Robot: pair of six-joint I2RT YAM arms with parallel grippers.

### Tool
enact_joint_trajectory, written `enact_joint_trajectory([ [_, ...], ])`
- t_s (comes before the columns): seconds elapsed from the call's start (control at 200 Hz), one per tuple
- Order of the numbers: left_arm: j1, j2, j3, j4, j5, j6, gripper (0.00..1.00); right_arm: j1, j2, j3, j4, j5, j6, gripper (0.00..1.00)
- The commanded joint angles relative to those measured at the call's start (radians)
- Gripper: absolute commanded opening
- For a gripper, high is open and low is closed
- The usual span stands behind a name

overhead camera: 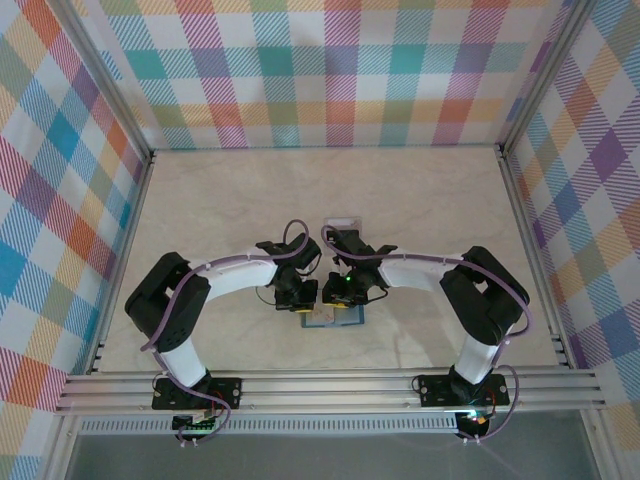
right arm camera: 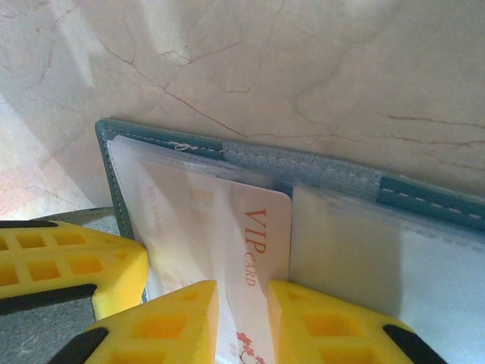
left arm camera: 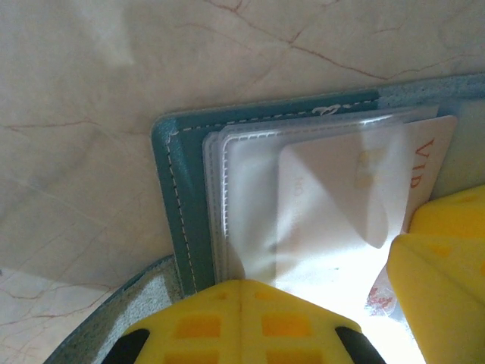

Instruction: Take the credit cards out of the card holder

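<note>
At the near edge of the table [overhead camera: 300,190] the two arm bases sit bolted to a rail, and both arms bend inward so that their heads meet over the middle of the near half. The left gripper [left arm camera: 239,284] has its yellow fingers pressed together with no gap between them, and its tips bear down on the near part of the card holder [left arm camera: 178,205], at the edge of a clear plastic sleeve [left arm camera: 250,174]; nothing can be seen caught between them. Just to its right, the right gripper [right arm camera: 242,288] stands with its jaws a little apart, a narrow gap between the two yellow fingers [right arm camera: 318,326]. The fingertips sit on or just above a white credit card [right arm camera: 258,235] printed with red "VIP CARD" lettering, whose face shows through the gap. They do not pinch the card. The card holder lies open and flat on the table beneath both grippers, its teal stitched border running along its left and far sides. The card lies partly inside the left-hand sleeve, its right part bare and its left part hazy under the plastic. A second clear sleeve [right arm camera: 356,243] covers the holder's right half. Beyond the holder the pale marbled tabletop runs back to the plaid walls [overhead camera: 330,70].
</note>
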Motion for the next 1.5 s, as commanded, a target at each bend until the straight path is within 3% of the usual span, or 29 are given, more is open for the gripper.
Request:
enact_joint_trajectory([
  [0.0,0.006,0.067,-0.009,-0.072,-0.084,0.024,0.01,-0.002,-0.009,-0.017,-0.044,0.031,-0.033,0.27],
  [1.035,0.006,0.106,-0.009,-0.109,-0.116,0.022,0.01,-0.004,-0.099,-0.099,0.042,-0.041,-0.031,0.37],
  [1.495,0.005,-0.045,0.035,-0.083,-0.045,-0.021,0.02,-0.004,-0.133,-0.114,0.065,-0.07,-0.024,0.38],
])
